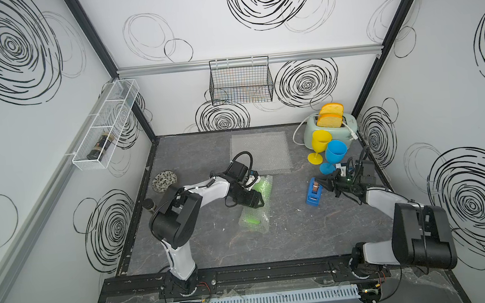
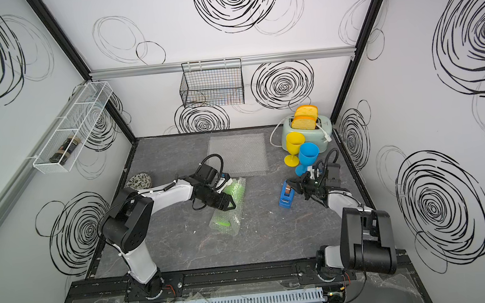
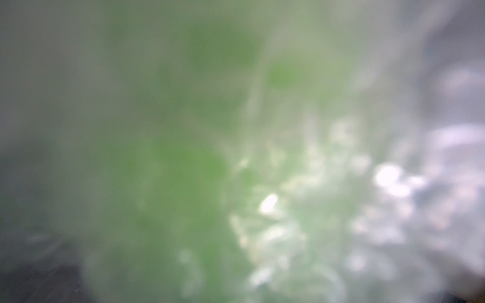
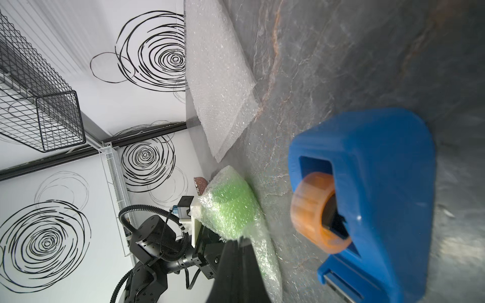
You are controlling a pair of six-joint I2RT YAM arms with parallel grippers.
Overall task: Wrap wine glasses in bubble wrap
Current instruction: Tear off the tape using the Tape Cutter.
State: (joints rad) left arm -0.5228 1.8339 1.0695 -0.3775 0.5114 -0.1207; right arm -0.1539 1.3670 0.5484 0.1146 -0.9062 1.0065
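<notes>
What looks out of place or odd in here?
The lime green goblet lies on its side, loosely rolled in bubble wrap under the left gripper, while the yellow goblet and blue goblet stand upright. A dark bottle lies flat in the white wall basket. Nothing looks spilled.

— What colours are the cups?
— There's a yellow glass [image 1: 321, 142], a blue glass [image 1: 335, 151] and a green glass [image 1: 264, 187]. The wrap [image 1: 260, 150] is see-through with tiny bubbles all over.
— And that box?
— The dispenser [image 1: 313, 195] is blue. Its tape [image 4: 312, 207] is orange-brown.
— The toaster [image 1: 307, 128]?
— Pale green. The bread [image 1: 331, 114] is yellow with orange edges.
— The walls [image 1: 224, 25]?
— White with black scribbly swirls. The table [image 1: 302, 237] is dark grey with pale streaks. The basket [image 1: 241, 83] is black, the rack [image 1: 107, 125] white, the dish [image 1: 164, 180] spotty.
</notes>
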